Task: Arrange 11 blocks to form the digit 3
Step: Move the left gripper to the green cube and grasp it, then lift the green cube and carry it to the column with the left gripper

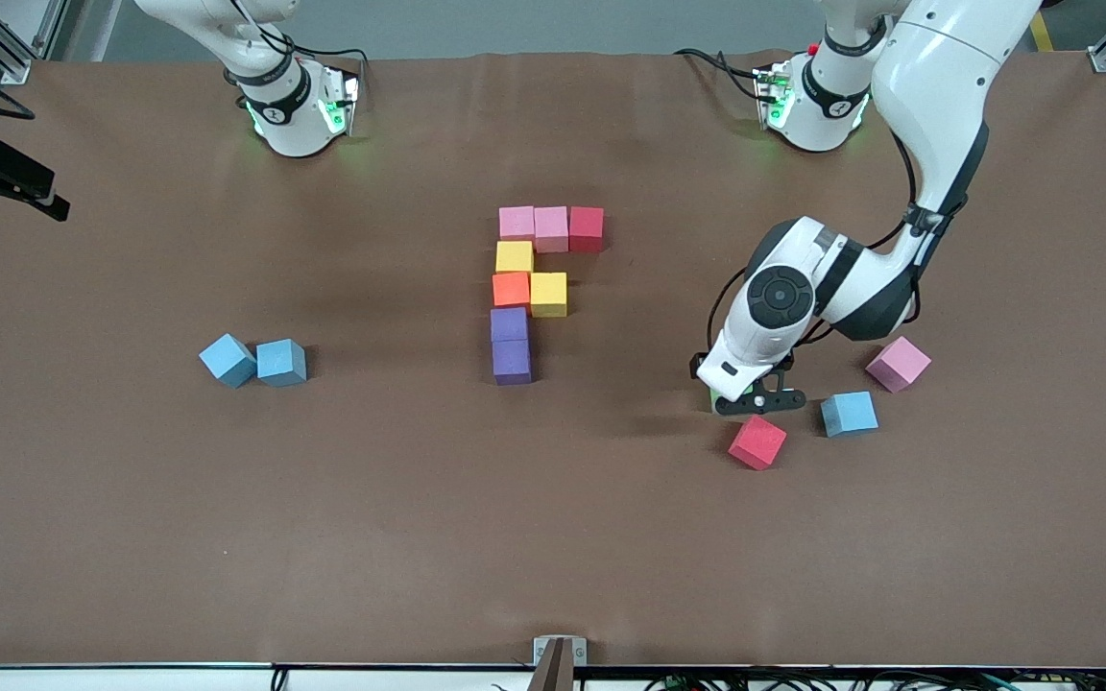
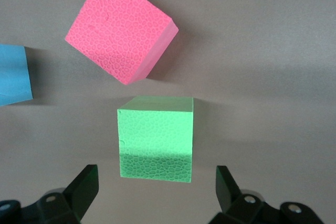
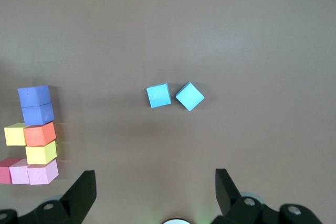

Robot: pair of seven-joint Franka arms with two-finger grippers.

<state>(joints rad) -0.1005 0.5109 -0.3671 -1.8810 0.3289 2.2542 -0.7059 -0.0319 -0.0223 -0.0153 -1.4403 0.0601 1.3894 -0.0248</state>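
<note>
Several blocks form a partial figure mid-table: a pink (image 1: 516, 222), pink (image 1: 551, 228), red (image 1: 587, 228) bar, then yellow (image 1: 515, 256), orange (image 1: 511, 289) with yellow (image 1: 548, 294) beside it, and two purple (image 1: 511, 344). My left gripper (image 1: 755, 398) (image 2: 156, 182) is open, low over a green block (image 2: 156, 137) whose near edge lies between the fingertips (image 2: 86, 182). In the front view the hand almost hides that block. A red block (image 1: 757, 441) (image 2: 122, 27) lies close by. My right gripper (image 3: 156, 187) waits open, high over the table.
A light blue block (image 1: 849, 414) (image 2: 13, 74) and a pink block (image 1: 898, 364) lie near the left gripper. Two light blue blocks (image 1: 227, 360) (image 1: 281, 363) sit together toward the right arm's end, also in the right wrist view (image 3: 158, 95) (image 3: 189, 96).
</note>
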